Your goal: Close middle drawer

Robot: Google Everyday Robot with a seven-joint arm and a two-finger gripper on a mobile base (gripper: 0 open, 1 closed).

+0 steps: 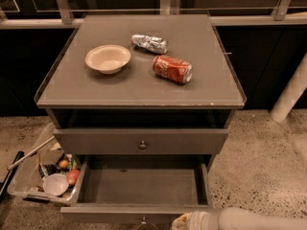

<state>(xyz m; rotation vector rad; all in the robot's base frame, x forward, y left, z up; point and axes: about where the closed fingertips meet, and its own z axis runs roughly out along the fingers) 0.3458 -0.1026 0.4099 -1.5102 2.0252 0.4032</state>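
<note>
The middle drawer [139, 186] of the grey cabinet is pulled out, and its plain grey inside is bare. Its flat front [96, 213] runs along the bottom edge of the camera view, with the small round knob [142, 220] just showing. My gripper [186, 221], cream-coloured on the end of a white arm [259, 219], comes in from the lower right. It sits at the drawer front, just right of the knob. The uppermost drawer [142, 143] above is closed.
On the cabinet top [96, 87] stand a beige bowl [108, 58], a crushed silver can [149, 43] and a red soda can [172, 69] on its side. A clear bin [43, 178] of odds and ends sits on the floor at the left. A white post [290, 92] stands at the right.
</note>
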